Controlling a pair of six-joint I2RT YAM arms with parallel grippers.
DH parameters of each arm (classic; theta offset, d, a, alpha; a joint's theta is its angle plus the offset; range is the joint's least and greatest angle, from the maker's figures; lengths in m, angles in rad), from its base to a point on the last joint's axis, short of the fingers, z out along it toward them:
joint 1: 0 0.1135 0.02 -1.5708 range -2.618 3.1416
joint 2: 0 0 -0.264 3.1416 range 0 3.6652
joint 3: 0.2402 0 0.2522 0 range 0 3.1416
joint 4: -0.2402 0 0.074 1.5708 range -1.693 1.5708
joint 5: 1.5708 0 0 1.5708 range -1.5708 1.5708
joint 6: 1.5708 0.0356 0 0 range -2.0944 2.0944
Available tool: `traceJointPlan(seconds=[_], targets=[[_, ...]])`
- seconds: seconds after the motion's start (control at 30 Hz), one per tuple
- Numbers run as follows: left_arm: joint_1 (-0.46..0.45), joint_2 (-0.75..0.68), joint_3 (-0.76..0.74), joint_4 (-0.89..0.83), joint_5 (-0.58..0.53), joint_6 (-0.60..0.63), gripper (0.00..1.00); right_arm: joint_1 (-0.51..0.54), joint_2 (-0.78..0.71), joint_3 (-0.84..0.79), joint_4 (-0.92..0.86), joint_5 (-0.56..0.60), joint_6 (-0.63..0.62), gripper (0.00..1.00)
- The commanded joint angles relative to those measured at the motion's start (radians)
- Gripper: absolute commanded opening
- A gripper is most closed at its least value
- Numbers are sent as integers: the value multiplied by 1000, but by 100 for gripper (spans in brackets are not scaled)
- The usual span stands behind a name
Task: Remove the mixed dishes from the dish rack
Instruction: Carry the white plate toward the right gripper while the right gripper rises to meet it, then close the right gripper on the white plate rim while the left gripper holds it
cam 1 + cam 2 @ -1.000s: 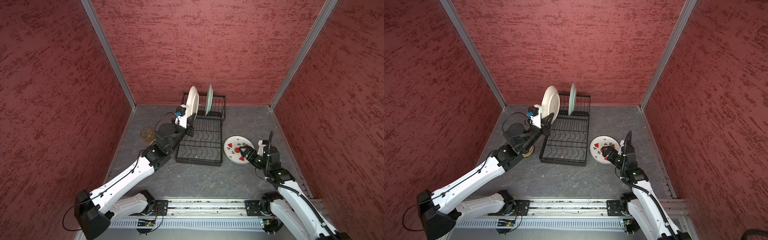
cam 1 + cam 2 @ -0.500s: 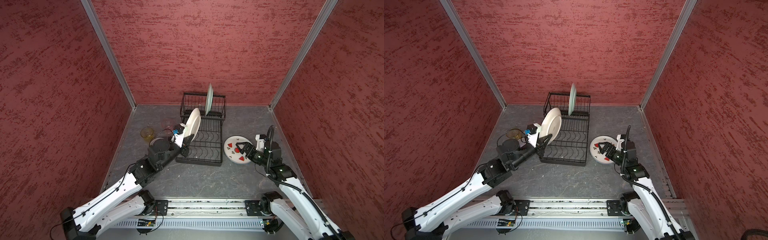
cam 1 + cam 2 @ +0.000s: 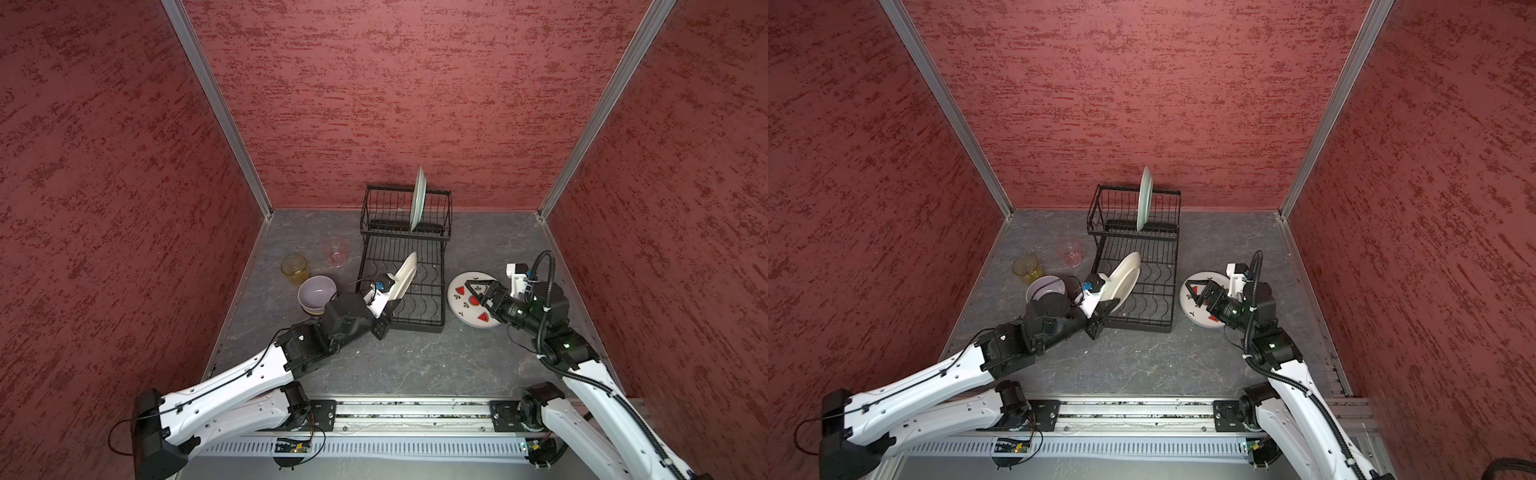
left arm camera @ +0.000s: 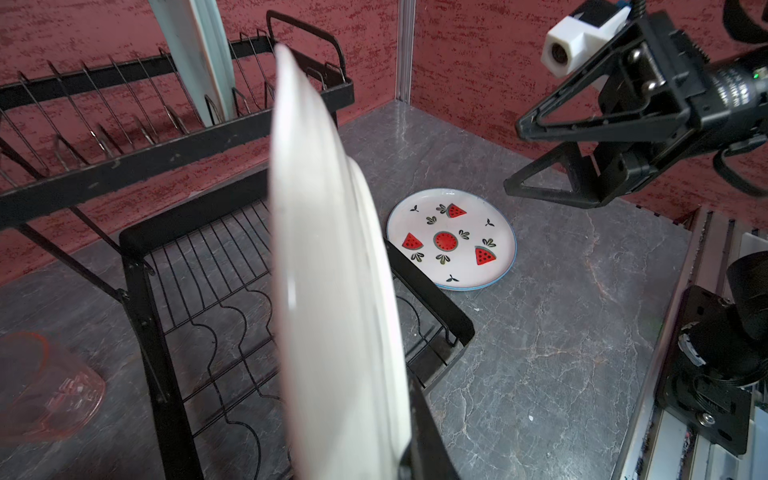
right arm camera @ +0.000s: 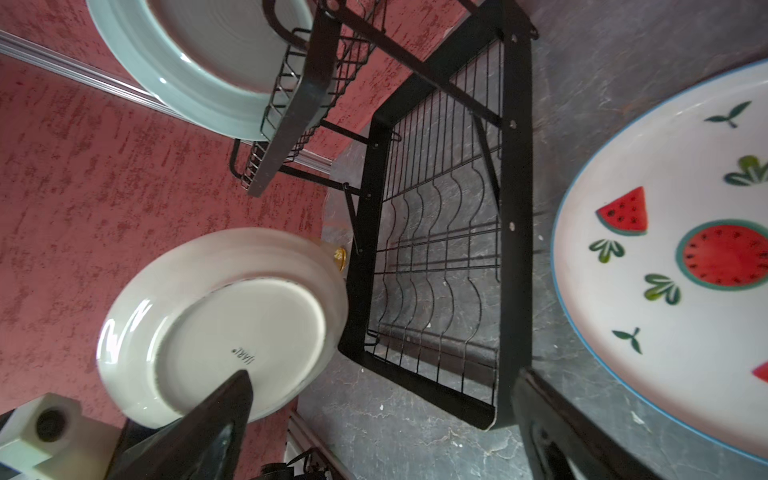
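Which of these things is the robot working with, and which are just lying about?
Part of the job: black wire dish rack; pale green plate standing in it; white plate in the left hand; watermelon-patterned plate; lilac bowl stacked on yellow bowl; amber glass tumbler; pink glass tumbler.
Just there: grey tabletop; red textured walls; front metal rail.

From the left wrist we get the white plate (image 4: 332, 291) blurry and cut off, hiding most of the left claw (image 3: 394, 300); the pink tumbler (image 4: 45, 382) runs off-frame too.
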Motion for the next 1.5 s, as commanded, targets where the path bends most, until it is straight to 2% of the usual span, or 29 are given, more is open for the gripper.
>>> traceJointPlan(seconds=[0.0,0.43,0.7,0.83,1.3,1.47], targets=[[-30,25,23,162,-29,39,0,14,-25,37,41,-23,81,99],[-135,253,98,285,-59,160,0,25,-22,43,28,-24,190,99],[-150,346,160,343,10,203,0,29,-8,38,9,-30,208,99],[-161,404,209,332,3,248,0,29,-23,40,-4,-26,209,99],[-207,479,234,333,-27,293,0,29,-23,27,43,-54,259,99],[-232,522,257,357,-61,350,0,27,-3,18,51,-65,267,99]])
